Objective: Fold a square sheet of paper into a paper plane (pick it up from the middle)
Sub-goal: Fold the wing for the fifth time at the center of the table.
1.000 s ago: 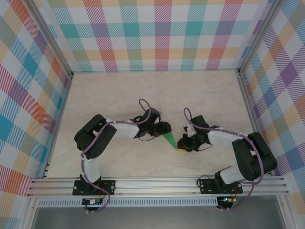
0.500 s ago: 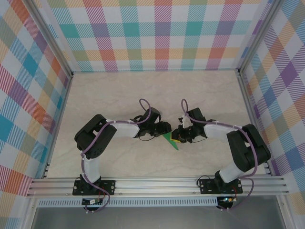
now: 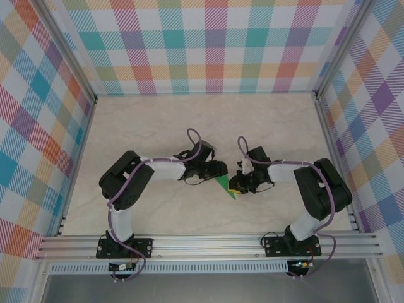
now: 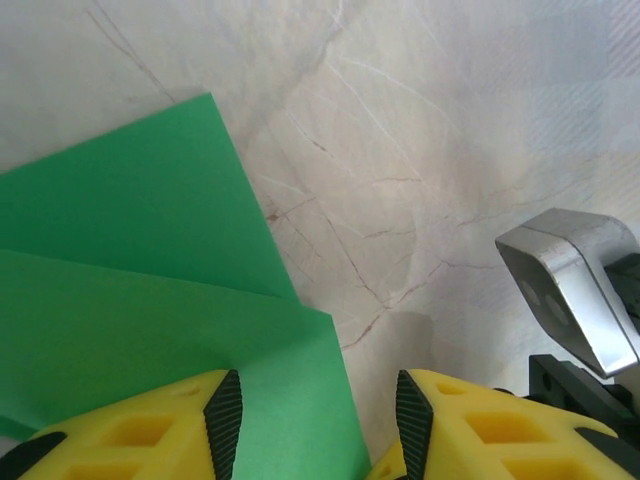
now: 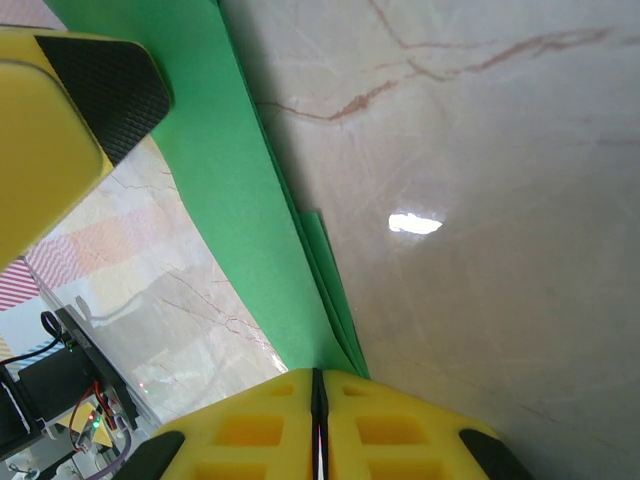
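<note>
1. The right gripper (image 5: 315, 390) is pressed closed on the folded edge of the green sheet (image 5: 255, 200) — a second ago it was further to the right.
2. The left gripper (image 4: 320, 400) is half open, its fingers apart above the sheet, gripping nothing.
3. The sheet lies on the table (image 3: 158, 126) between both grippers.

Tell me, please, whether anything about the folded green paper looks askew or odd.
The bright green folded paper looks slightly askew: in the left wrist view its two layers fan apart, their edges at different angles rather than aligned. No tear shows.
</note>
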Motion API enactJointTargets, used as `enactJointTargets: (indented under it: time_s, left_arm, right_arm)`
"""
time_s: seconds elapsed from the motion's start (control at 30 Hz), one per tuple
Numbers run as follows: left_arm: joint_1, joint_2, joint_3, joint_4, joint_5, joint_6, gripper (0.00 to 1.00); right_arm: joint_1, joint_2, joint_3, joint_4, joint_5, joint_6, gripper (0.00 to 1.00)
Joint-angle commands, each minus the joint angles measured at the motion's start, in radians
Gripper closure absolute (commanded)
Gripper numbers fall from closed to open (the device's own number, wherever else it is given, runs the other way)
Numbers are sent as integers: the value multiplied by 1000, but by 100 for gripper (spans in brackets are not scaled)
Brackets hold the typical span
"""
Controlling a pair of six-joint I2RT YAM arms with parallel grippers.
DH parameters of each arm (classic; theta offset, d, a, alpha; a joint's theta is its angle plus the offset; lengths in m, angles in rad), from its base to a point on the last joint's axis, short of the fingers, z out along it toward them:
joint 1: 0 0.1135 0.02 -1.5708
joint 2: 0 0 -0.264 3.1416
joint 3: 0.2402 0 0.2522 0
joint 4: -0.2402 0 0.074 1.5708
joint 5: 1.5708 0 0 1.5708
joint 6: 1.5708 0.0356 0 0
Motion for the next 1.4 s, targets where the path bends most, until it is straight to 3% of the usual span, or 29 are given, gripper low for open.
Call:
enactJointTargets:
  time_s: [0.0, 0.27, 0.47, 0.77, 0.97, 1.17, 1.37]
  left_arm:
    - [22, -29, 43, -107, -44, 65, 52]
    - [7, -101, -38, 50, 54, -37, 52]
    - [-36, -89, -81, 88, 32, -97, 60]
    - [-67, -76, -117, 213, 81, -123, 59]
    - [-85, -115, -117, 155, 36, -144, 59]
    - [-85, -31, -96, 173, 46, -152, 59]
    - [-67, -7, -106, 108, -81, -159, 62]
  right_arm:
    - [-1, 23, -39, -94, 97, -14, 90]
    - [-1, 31, -34, -70, 63, -6, 90]
    - [-1, 38, -41, -53, 61, 3, 90]
    - [-1, 44, -50, -51, 66, 6, 90]
    - [-1, 41, -56, -56, 70, 3, 90]
    - [-1, 40, -66, -45, 72, 5, 90]
    - [-1, 35, -70, -56, 79, 4, 92]
